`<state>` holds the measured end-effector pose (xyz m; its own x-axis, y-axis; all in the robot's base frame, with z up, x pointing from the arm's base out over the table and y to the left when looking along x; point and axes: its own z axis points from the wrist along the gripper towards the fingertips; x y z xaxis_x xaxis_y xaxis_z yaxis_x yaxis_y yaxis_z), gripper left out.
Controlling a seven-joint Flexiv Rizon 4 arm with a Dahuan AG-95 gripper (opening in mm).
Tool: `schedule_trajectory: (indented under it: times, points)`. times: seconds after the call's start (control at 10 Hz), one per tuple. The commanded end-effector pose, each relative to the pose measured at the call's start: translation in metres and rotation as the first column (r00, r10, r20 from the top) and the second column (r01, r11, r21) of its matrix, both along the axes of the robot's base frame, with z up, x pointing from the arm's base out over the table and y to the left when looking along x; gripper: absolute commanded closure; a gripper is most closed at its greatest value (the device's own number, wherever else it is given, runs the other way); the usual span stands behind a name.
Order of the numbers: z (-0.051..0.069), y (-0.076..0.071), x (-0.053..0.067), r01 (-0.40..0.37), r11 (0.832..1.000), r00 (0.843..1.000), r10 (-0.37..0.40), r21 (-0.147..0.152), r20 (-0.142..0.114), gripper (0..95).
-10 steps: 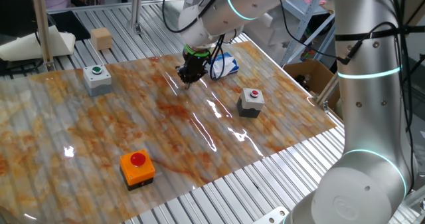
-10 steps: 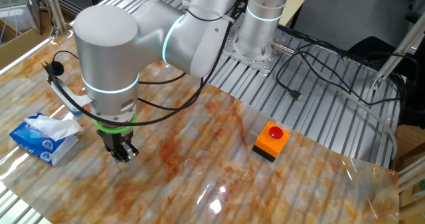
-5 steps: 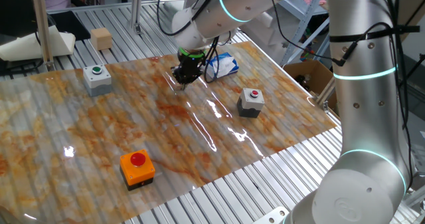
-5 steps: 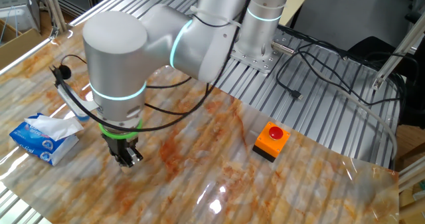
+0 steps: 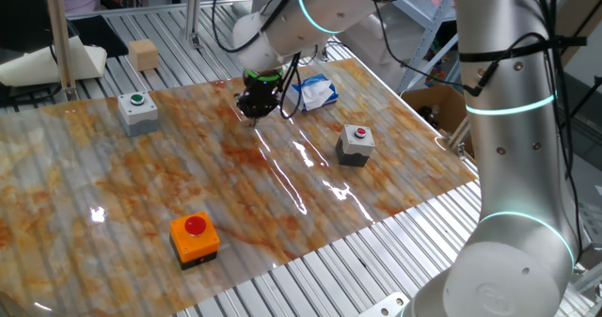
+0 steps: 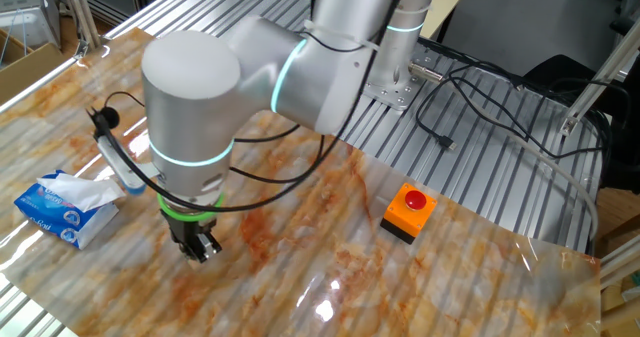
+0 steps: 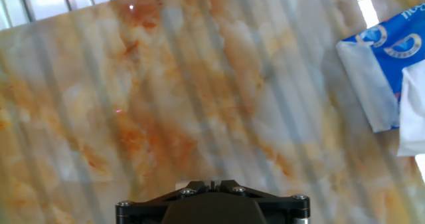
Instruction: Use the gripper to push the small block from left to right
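Hand view: gripper (image 7: 211, 185) pressed together against small block (image 7: 183, 185); push underway, wanting steady low sideways travel.

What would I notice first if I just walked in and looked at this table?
The big silver robot arm with glowing rings, bending over the marbled orange mat. Its black gripper points down at the mat's far side, beside a blue tissue pack. Then the bright orange box with a red button near the front edge.

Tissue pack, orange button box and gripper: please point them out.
Tissue pack (image 6: 62, 209), the other fixed view, blue wrapper.
Orange button box (image 5: 195, 239), one fixed view, orange housing.
Gripper (image 6: 203, 254), the other fixed view, between fingertips.
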<state>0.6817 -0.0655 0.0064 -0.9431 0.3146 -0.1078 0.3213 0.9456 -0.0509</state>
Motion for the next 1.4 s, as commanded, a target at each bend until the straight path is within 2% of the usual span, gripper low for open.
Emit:
schedule_trajectory:
  times: [0.1, 0.6, 0.8, 0.9, 1.2, 1.3, 1.4]
  points:
    - [-0.001, 0.005, -0.001, 0.014, 1.000, 1.000, -0.014, -0.002, 0.004, 95.0]
    - [-0.004, 0.025, -0.006, 0.053, 0.999, 0.999, -0.053, -0.011, 0.008, 95.0]
    - [-0.002, 0.029, -0.006, 0.049, 0.999, 0.999, -0.049, -0.007, 0.001, 95.0]
    - [-0.004, 0.034, -0.004, 0.073, 0.997, 0.997, -0.073, -0.007, 0.006, 95.0]
    - [-0.001, 0.033, -0.003, 0.044, 0.999, 0.999, -0.044, -0.023, -0.002, 95.0]
    - [0.003, 0.032, -0.004, 0.036, 0.999, 0.999, -0.036, -0.017, -0.016, 95.0]
    - [0.004, 0.032, -0.004, 0.038, 0.999, 0.999, -0.038, -0.018, -0.015, 95.0]
